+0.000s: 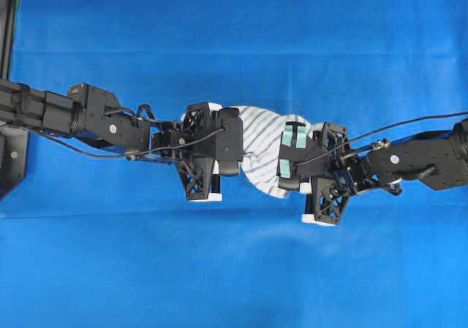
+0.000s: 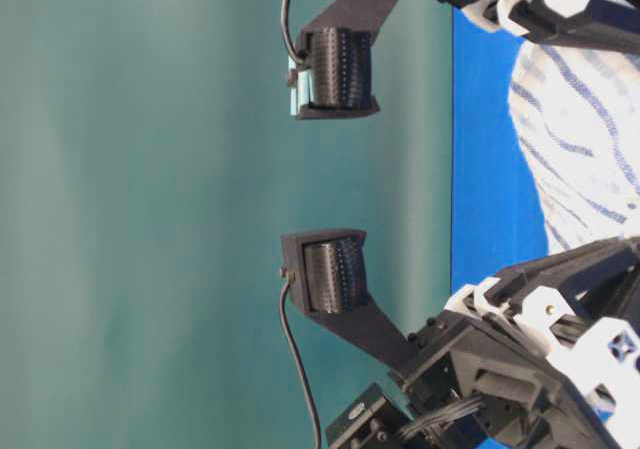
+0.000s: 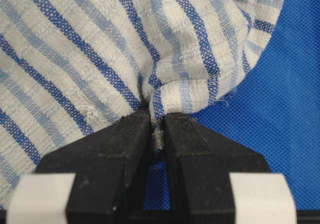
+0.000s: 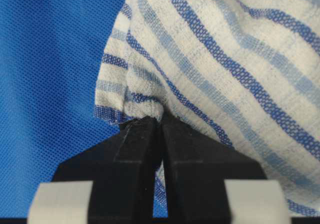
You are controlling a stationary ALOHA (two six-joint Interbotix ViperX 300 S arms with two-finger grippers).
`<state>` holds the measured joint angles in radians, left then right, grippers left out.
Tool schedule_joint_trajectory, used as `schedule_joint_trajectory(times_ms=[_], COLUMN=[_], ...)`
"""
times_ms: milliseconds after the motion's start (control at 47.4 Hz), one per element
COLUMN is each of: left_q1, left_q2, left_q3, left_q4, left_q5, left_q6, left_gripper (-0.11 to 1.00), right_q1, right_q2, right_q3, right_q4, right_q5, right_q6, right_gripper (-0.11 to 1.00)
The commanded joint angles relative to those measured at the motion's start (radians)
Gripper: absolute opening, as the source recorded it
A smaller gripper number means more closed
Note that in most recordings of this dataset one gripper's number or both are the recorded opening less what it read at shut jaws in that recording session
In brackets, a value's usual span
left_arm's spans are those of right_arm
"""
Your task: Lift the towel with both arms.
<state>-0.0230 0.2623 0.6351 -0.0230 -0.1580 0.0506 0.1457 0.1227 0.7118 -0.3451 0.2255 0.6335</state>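
From overhead, the towel [image 1: 263, 149] is lying near the middle of the blue-covered worktop [image 1: 234, 269], well away from every edge, bunched between the two arms. The left gripper [image 1: 238, 147] is reaching in over its left side and the right gripper [image 1: 287, 160], bearing pale teal pads, over its right side.

At table level, the view is turned on its side: the towel [image 2: 585, 139] is sitting on the blue worktop [image 2: 485, 189] between black and white gripper fittings at the top and bottom.

In the left wrist view, the left gripper [image 3: 156, 126] jaws are pinching together on a gathered fold of the towel [image 3: 100, 49], the worktop [image 3: 280, 114] showing beside it.

In the right wrist view, the right gripper [image 4: 159, 121] jaws are clamping a puckered edge of the towel [image 4: 225, 59] over the worktop [image 4: 50, 59].
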Motion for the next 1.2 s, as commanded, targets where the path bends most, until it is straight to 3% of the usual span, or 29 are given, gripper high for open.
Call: schedule_joint_trajectory(times_ms=[0, 211, 443, 843, 1180], left_q1=[-0.005, -0.006, -0.008, -0.008, -0.003], left_q2=[-0.025, -0.112, -0.285, -0.523, -0.638], left_q3=[-0.018, -0.037, -0.072, -0.212, -0.362], left_q4=[-0.002, -0.003, -0.003, -0.002, 0.005], left_q5=[0.005, 0.091, 0.278, 0.621, 0.778], left_q6=[-0.002, -0.002, -0.002, -0.002, 0.002], left_gripper=[0.05, 0.05, 0.05, 0.05, 0.05], right_q1=[0.000, 0.000, 0.000, 0.008, 0.008], right_q2=[-0.012, -0.078, -0.258, -0.437, -0.446], right_q3=[-0.002, -0.017, -0.089, -0.311, -0.537], right_q4=[-0.002, 0.002, 0.003, -0.002, -0.002], right_q5=[-0.026, -0.005, 0.172, 0.525, 0.672], right_q6=[-0.002, 0.009, 0.005, -0.048, -0.097], right_gripper=[0.03, 0.03, 0.03, 0.03, 0.03])
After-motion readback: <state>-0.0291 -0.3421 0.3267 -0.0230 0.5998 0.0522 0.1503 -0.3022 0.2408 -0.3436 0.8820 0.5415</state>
